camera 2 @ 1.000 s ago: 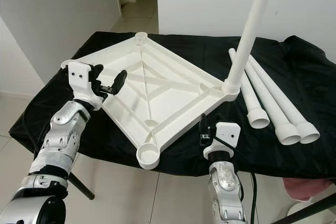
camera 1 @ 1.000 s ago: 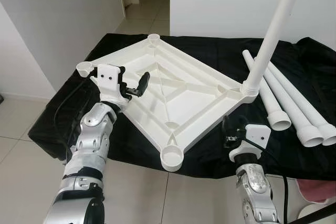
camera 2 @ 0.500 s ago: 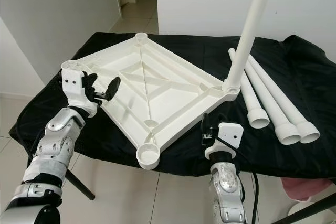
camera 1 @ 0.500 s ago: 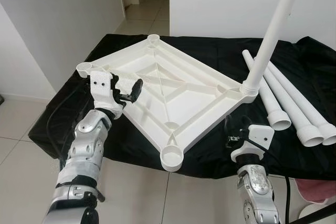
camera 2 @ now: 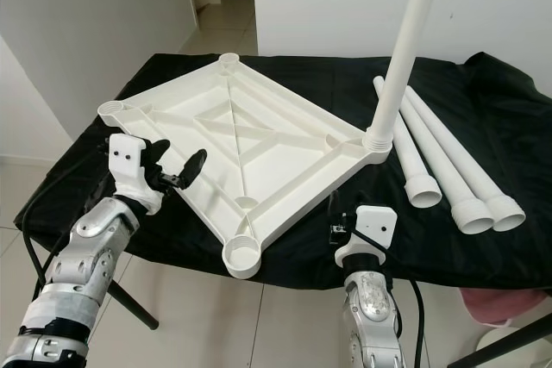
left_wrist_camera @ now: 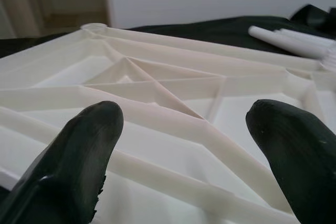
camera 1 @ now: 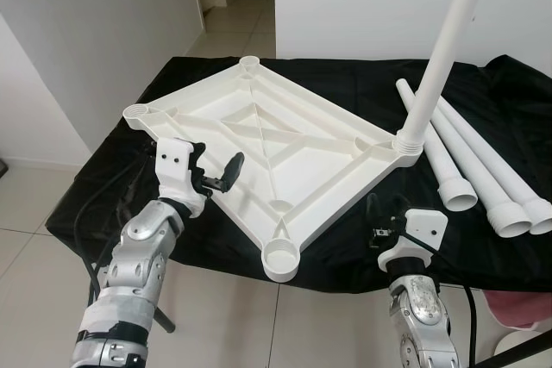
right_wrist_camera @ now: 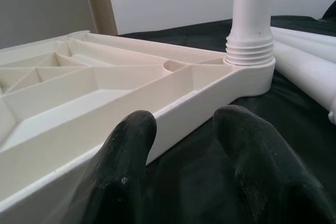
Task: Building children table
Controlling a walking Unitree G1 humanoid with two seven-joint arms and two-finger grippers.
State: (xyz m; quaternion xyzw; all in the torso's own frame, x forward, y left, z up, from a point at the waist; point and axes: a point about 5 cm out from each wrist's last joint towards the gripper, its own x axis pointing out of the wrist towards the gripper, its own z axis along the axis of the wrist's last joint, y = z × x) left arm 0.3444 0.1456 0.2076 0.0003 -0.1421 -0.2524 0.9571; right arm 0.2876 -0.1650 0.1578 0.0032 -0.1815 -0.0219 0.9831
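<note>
One fitted leg (camera 1: 440, 49) rises from tabletop (camera 1: 285, 148); wrist views cut it short.

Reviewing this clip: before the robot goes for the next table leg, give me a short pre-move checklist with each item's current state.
1. Tabletop lies underside up on the black cloth: ok.
2. One leg stands upright in its corner socket: ok; whether it is fully seated, cannot tell.
3. Three loose legs lie side by side on the cloth, to the robot's right of the tabletop: ok.
4. Near corner socket is free of a leg: ok.
5. Left gripper open, holding nothing: ok.
6. Right gripper open at the cloth's near edge: ok.
</note>
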